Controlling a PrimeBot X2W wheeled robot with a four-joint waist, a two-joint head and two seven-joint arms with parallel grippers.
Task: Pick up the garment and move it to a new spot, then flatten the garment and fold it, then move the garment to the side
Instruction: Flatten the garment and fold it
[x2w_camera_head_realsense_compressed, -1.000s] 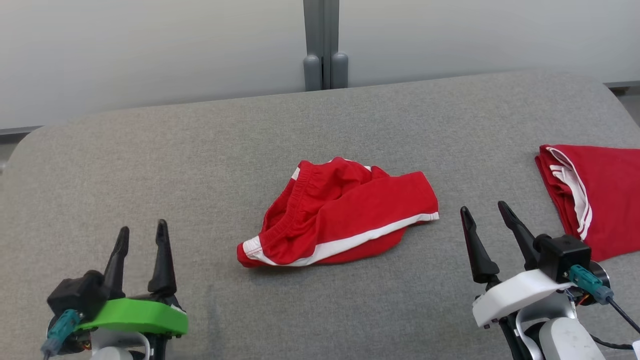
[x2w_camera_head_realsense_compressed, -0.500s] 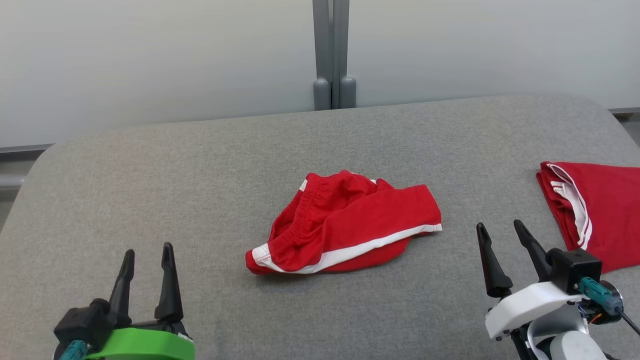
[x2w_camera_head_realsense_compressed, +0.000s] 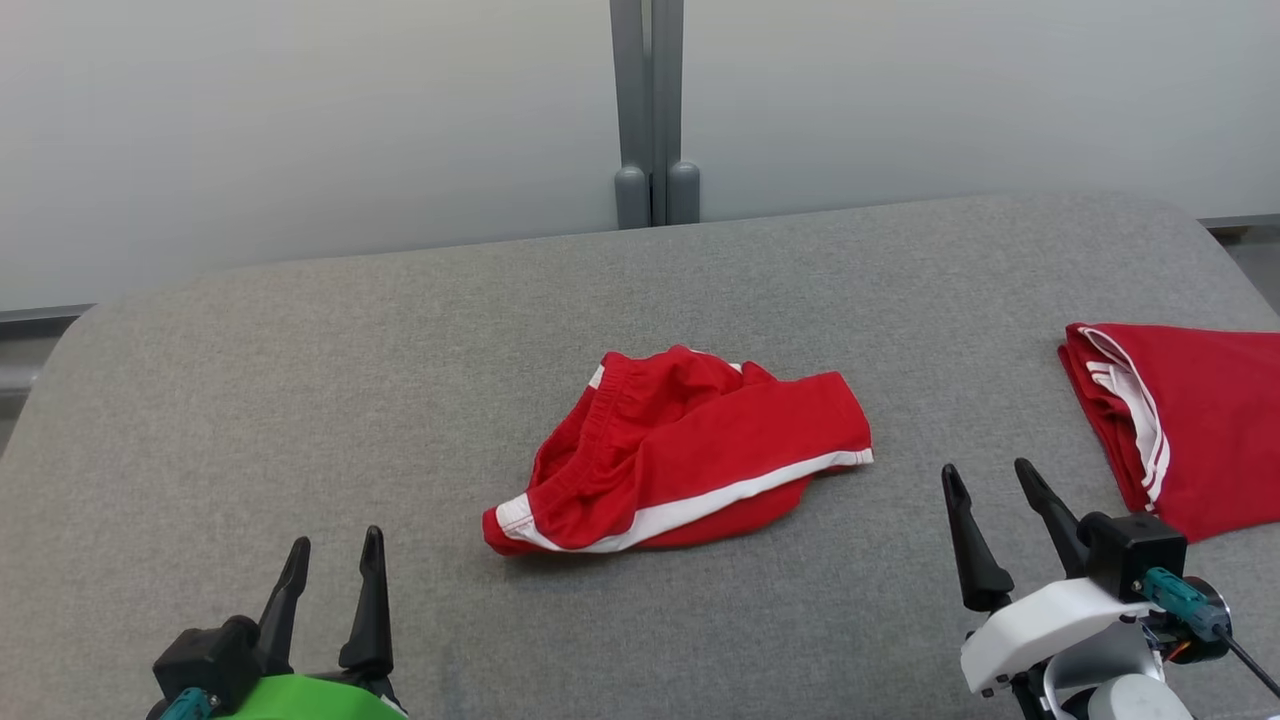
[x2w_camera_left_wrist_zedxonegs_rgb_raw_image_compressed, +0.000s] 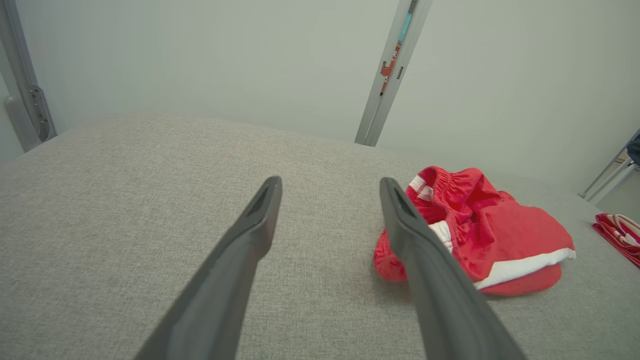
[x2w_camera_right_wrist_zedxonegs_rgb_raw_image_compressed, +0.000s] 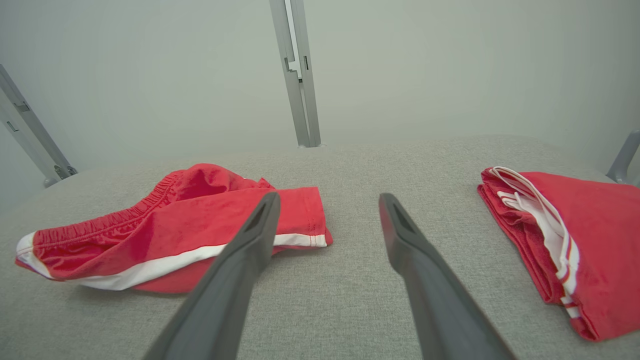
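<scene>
The garment (x2w_camera_head_realsense_compressed: 680, 452), red shorts with a white stripe and an elastic waistband, lies crumpled in the middle of the grey padded table (x2w_camera_head_realsense_compressed: 400, 350). It also shows in the left wrist view (x2w_camera_left_wrist_zedxonegs_rgb_raw_image_compressed: 480, 235) and the right wrist view (x2w_camera_right_wrist_zedxonegs_rgb_raw_image_compressed: 170, 230). My left gripper (x2w_camera_head_realsense_compressed: 335, 545) hovers open near the front left, well apart from the cloth. My right gripper (x2w_camera_head_realsense_compressed: 988, 478) stands open at the front right, a short way right of the shorts' hem. Both grippers (x2w_camera_left_wrist_zedxonegs_rgb_raw_image_compressed: 330, 187) (x2w_camera_right_wrist_zedxonegs_rgb_raw_image_compressed: 327, 202) are empty.
A second red garment (x2w_camera_head_realsense_compressed: 1180, 420) with white trim lies folded at the table's right edge, also in the right wrist view (x2w_camera_right_wrist_zedxonegs_rgb_raw_image_compressed: 565, 240). A grey post (x2w_camera_head_realsense_compressed: 650, 110) stands behind the table against a pale wall. The table's corners are rounded.
The camera has shifted, so the whole scene sits lower than a second ago. Both grippers have drawn back toward the near edge, the left one also slightly rightward. The garment has not moved on the table.
</scene>
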